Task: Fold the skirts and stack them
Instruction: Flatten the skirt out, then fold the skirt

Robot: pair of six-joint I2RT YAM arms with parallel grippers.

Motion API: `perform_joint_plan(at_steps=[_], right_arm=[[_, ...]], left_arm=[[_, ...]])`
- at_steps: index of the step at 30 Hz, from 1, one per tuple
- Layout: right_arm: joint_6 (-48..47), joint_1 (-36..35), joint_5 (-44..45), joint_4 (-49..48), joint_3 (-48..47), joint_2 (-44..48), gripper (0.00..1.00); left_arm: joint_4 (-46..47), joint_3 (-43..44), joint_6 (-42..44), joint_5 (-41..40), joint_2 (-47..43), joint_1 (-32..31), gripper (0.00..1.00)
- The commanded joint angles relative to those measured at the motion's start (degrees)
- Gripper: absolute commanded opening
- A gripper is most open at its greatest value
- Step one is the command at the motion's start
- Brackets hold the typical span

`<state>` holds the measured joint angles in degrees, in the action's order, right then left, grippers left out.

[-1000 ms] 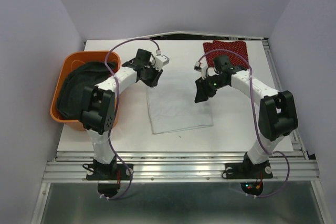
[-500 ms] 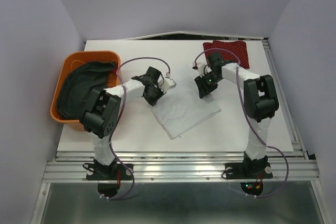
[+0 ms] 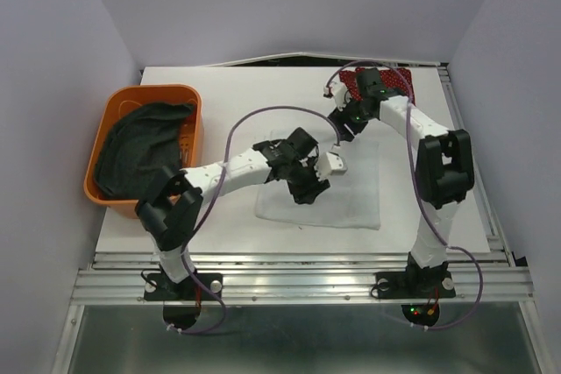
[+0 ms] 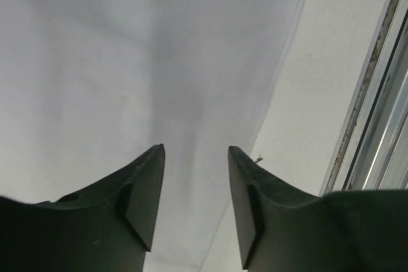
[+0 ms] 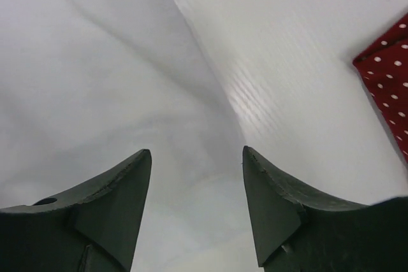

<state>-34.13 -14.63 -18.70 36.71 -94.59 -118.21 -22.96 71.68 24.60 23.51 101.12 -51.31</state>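
The white skirt (image 3: pixel 355 190) lies flat on the table right of centre. My left gripper (image 3: pixel 308 192) hangs over its near left part, jaws open and empty; in the left wrist view (image 4: pixel 194 151) the white cloth (image 4: pixel 127 62) fills the space under the jaws. My right gripper (image 3: pixel 344 129) is open and empty over the skirt's far edge; in the right wrist view (image 5: pixel 196 152) the white cloth (image 5: pixel 95 81) lies left and below. The red dotted skirt (image 3: pixel 390 85) lies folded at the back right and also shows in the right wrist view (image 5: pixel 389 87). The dark grey skirt (image 3: pixel 140 146) lies in the basket.
The orange plastic basket (image 3: pixel 149 91) stands at the table's left edge. The white table (image 3: pixel 219 102) ends in an aluminium rail at the near edge, seen in the left wrist view (image 4: pixel 382 125). Purple cables loop above both arms.
The white skirt has been dragged and turned towards the right. My left arm has reached out right and nearer over it. My right gripper has moved back towards the red skirt.
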Motion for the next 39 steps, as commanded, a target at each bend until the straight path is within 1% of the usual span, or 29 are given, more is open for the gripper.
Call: perform_joint_plan(at_steps=[1, 2, 3, 4, 5, 6, 7, 8, 10, 11, 12, 13, 14, 15, 18, 21, 25, 29, 31, 34, 35, 39], right_arm=[[-11.53, 0.48, -4.14, 4.39, 7.18, 19.72, 0.65], [-13.84, 0.48, -4.59, 6.43, 9.14, 22.56, 0.65], [-18.91, 0.48, -5.64, 11.06, 13.25, 27.98, 0.65], [-18.96, 0.48, -6.08, 13.63, 13.29, 28.04, 0.65], [-21.57, 0.48, -6.26, 16.35, 17.38, 33.08, 0.64], [-22.72, -0.74, -5.83, 17.94, 19.85, 35.4, 0.64], [-23.17, -1.79, -3.65, 21.35, 24.75, 37.51, 0.63], [-22.74, -3.19, -1.8, 22.08, 27.5, 41.18, 0.63], [-21.6, -7.06, 0.67, 22.53, 33.04, 44.63, 0.62], [-19.68, -8.82, 2.94, 21.4, 37.85, 47.08, 0.61], [-18.79, -10.66, 4.53, 20.78, 40.07, 47.81, 0.61], [-18.08, -13.72, 7.25, 19.55, 41.75, 47.99, 0.6], [-16.6, -14.8, 8.23, 19.11, 44.37, 47.64, 0.59], [-16.06, -15.51, 8.94, 18.49, 44.4, 47.64, 0.59], [-14.13, -18.14, 10.35, 17.17, 48.08, 46.32, 0.58], [-13.51, -20.25, 12.63, 14.63, 51.95, 47.11, 0.58], [-12.37, -20.78, 13.25, 11.55, 54.33, 46.85, 0.57], [-11.22, -20.79, 13.51, 9.09, 55.91, 46.23, 0.54], [-11.13, -20.79, 14.47, 7.33, 57.67, 46.06, 0.52], [-10.87, -20.79, 16.32, 4.08, 58.9, 45.44, 0.48], [-10.44, -21.31, 16.5, 3.03, 59.08, 45.35, 0.47], [-10.26, -21.31, 16.76, 1.61, 59.34, 44.47, 0.32]], left_arm=[[-2.94, 3.38, 1.56, 0.14, -14.6, 4.89, 0.6], [-2.97, 2.68, 1.59, -0.3, -14.64, 4.9, 0.6], [-5.32, -0.11, 6.73, -1.96, -18.12, 5.42, 0.61], [-6.21, -0.14, 9.65, -1.97, -19.89, 5.52, 0.61], [-6.57, -4.84, 12.29, -4.24, -21.65, 5.52, 0.61], [-6.48, -7.32, 16.58, -5.48, -24.97, 5.61, 0.62], [-6.4, -12.04, 18.36, -6.88, -26.31, 5.78, 0.62], [-5.79, -14.26, 19.6, -7.59, -27.46, 5.96, 0.61], [-4.55, -17.44, 20.75, -8.3, -29.4, 6.31, 0.61], [-3.24, -19.37, 20.4, -8.48, -29.66, 7.01, 0.61], [-2.8, -19.73, 19.79, -8.22, -29.58, 7.27, 0.61], [-2.7, -19.82, 18.65, -7.52, -28.97, 8.49, 0.61], [-3.66, -19.3, 18.38, -5.34, -27.66, 9.12, 0.62], [-4.02, -19.12, 18.03, -4.88, -27.64, 9.47, 0.62], [-3.85, -19.12, 18.29, -4.87, -25.63, 10.96, 0.62], [-2.79, -20.44, 19.87, -5.66, -25.97, 12.11, 0.62], [-2.09, -22.81, 22.68, -6.45, -26.15, 12.2, 0.62], [-1.39, -25.09, 25.76, -6.19, -26.94, 12.11, 0.61], [-0.68, -26.41, 27.16, -5.67, -27.55, 12.11, 0.59], [0.02, -28.61, 31.99, -2.95, -30.01, 12.2, 0.58], [0.37, -30.01, 35.13, -1.55, -30.8, 12.02, 0.58], [2.22, -32.57, 39.73, -1.01, -33.09, 10.44, 0.58]])
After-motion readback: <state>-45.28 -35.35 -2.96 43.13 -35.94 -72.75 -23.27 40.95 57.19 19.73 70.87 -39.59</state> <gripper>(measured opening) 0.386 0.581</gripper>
